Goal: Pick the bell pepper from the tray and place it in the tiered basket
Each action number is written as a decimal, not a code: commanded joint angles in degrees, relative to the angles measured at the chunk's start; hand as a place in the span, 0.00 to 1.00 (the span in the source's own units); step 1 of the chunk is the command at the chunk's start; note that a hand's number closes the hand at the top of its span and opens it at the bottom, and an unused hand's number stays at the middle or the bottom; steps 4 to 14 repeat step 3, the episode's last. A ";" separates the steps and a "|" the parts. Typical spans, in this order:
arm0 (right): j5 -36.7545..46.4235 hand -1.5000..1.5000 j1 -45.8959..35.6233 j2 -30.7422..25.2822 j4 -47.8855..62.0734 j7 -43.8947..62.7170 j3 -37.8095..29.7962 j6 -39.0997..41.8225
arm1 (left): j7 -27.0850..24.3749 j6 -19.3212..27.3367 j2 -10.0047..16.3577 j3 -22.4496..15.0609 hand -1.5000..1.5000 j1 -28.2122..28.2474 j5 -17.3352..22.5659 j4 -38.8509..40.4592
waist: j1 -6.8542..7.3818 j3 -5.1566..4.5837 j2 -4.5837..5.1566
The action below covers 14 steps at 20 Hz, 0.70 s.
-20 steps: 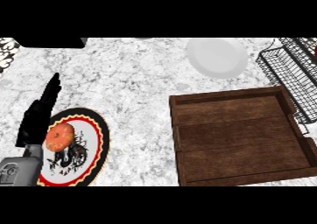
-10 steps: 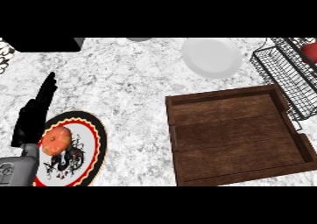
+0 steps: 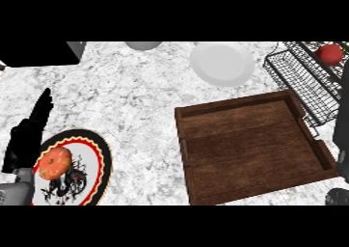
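Already the red bell pepper (image 3: 330, 53) sits inside the wire tiered basket (image 3: 300, 79), up in the far right corner of the view and well apart from the wooden tray (image 3: 248, 144). The tray lies slightly turned on the marble bench (image 3: 135, 106), with its raised rim showing on all sides. Its far right corner meets the basket's near edge, and its near edge runs to the bottom of the view. A white plate (image 3: 221, 63) lies just beyond the tray's far rim, and a grey bowl (image 3: 143, 45) is cut by the top edge. A broad strip of bare bench runs between the tray's left rim and a patterned plate (image 3: 88, 164) at lower left, which carries an orange fruit (image 3: 55, 161). The left hand (image 3: 24, 140) rests at that plate's left rim, fingers straight and together, pointing away, holding nothing. The right hand (image 3: 348, 111) shows only as a dark mass along the right edge, beside the basket and the tray's right rim. Whether it is apart or closed cannot be told.
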 commanded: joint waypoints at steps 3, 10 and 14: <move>2.38 0.00 8.66 11.68 -21.42 5.35 1.92 3.21 | -0.61 -0.36 0.24 0.42 0.50 2.46 0.26 -1.07 | -1.00 0.04 -0.43; 2.38 0.00 8.66 11.68 -21.42 5.35 1.92 3.21 | -0.61 -0.36 0.24 0.42 0.50 2.46 0.26 -1.07 | -1.00 0.04 -0.43; 2.38 0.00 8.66 11.68 -21.42 5.35 1.92 3.21 | -0.61 -0.36 0.24 0.42 0.50 2.46 0.26 -1.07 | -1.00 0.04 -0.43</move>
